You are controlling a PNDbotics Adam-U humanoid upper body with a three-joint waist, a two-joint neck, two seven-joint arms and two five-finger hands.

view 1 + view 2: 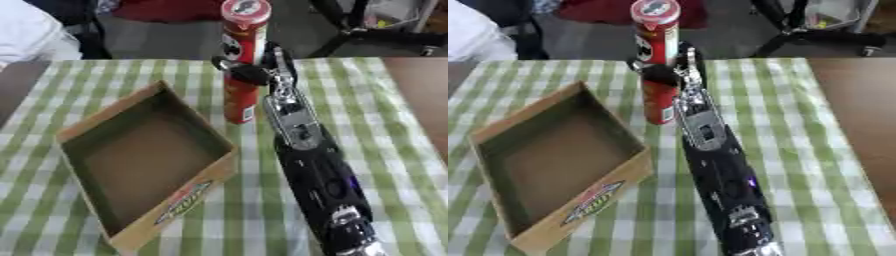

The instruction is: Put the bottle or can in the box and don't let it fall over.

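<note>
Cardboard box (131, 150) sat open-topped left of the can (241, 55), bare checked tablecloth (385, 130) all round; right hand (254, 72) had its fingers curled round the upright can's middle.

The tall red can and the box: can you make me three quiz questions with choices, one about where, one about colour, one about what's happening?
1. Where is the can?
A. Inside the box
B. On the table, behind the box
C. On the floor

2. What colour is the tablecloth?
A. Green and white checks
B. Plain blue
C. Red stripes

3. What is the right robot hand doing?
A. Resting open
B. Curled round the can
C. Holding the box

Answers: B, the can stands upright beyond the empty box; A, the checks show everywhere; B, its fingers wrap the can's middle.
</note>
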